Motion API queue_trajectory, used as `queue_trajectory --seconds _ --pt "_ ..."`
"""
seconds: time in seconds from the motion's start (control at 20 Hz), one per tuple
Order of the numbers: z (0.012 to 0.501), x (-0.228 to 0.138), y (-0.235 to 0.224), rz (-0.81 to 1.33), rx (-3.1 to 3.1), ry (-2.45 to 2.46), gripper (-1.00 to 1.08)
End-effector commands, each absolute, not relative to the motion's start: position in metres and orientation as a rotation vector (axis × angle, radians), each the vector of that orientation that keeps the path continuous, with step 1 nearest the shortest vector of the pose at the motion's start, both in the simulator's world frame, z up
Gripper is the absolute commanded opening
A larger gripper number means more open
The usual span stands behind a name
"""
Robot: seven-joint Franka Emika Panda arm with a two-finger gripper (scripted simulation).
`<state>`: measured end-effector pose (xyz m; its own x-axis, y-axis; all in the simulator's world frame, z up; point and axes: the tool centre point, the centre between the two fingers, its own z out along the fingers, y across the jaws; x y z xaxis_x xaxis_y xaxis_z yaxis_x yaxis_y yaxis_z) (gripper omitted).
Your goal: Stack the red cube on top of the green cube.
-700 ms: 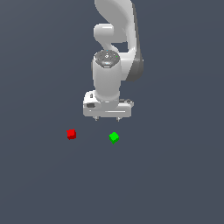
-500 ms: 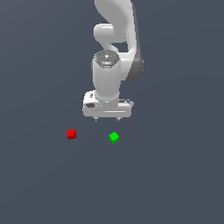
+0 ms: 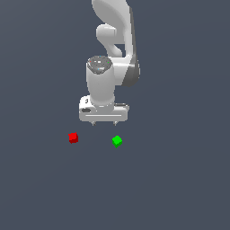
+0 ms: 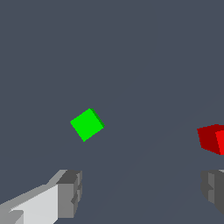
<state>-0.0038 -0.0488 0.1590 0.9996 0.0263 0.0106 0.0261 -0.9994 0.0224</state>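
The red cube (image 3: 73,138) lies on the dark grey floor toward the exterior view's left, and the green cube (image 3: 117,141) lies a short way to its right. My gripper (image 3: 104,123) hangs above and slightly behind them, roughly between the two, with its fingers spread wide and nothing held. In the wrist view the green cube (image 4: 87,124) sits ahead of one finger (image 4: 70,187), and the red cube (image 4: 211,138) is cut by the picture's edge near the other finger (image 4: 213,187).
Only the flat dark grey floor (image 3: 179,179) surrounds the cubes. The white arm (image 3: 112,54) rises behind the gripper.
The gripper and arm have shifted slightly toward the exterior view's left. Both cubes lie where they were.
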Motion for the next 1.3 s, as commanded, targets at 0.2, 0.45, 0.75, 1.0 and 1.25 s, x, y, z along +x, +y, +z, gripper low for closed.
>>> queue_trajectory --seconds 0.2,0.45,0.75,1.0,1.25 --pt "0.14 -0.008 -0.09 0.013 3.122 0.119 1.0" --pt "0.12 -0.01 -0.131 0.01 3.123 0.2 1.0" --pt "0.096 -0.009 -0.178 0.006 3.121 0.293 1.0" --pt "0.082 -0.006 -0.207 0.003 3.119 0.351 1.0" --pt "0.073 -0.003 -0.225 0.001 3.117 0.387 1.0"
